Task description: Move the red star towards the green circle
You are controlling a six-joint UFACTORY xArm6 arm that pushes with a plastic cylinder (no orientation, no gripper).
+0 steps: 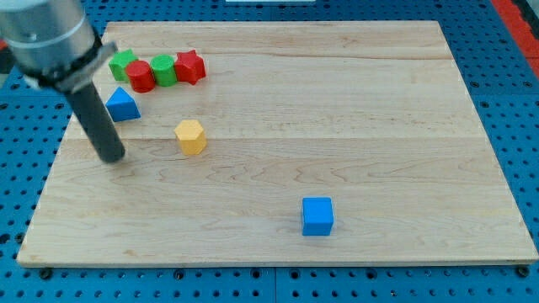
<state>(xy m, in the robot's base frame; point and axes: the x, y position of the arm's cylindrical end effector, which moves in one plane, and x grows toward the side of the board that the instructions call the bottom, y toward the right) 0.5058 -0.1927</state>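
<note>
My tip (113,156) is seen at the left of the wooden board (354,109), touching no block, below the blue triangle (123,105) and left of the yellow hexagon (191,136). Being a bare rod, it holds nothing. In the upper left, four blocks are lined up touching: green star (124,61), red circle (141,76), green circle (163,70), red star (191,66). One blue cube (317,215) is set apart, lower right of centre.

The desk (354,126) is pale wood with visible grain and plank seams, smooth with a faint satin sheen. Around it lies a blue perforated panel (25,210) that looks like painted metal or plastic, matt. The rod ending in my tip (113,157) is dark and matt, below a grey housing (46,34) with a dull metallic look. The red star (190,66), green circle (163,70), yellow hexagon (191,136) and blue cube (317,215) look smooth, solid-coloured, slightly glossy, like plastic or painted wood.
</note>
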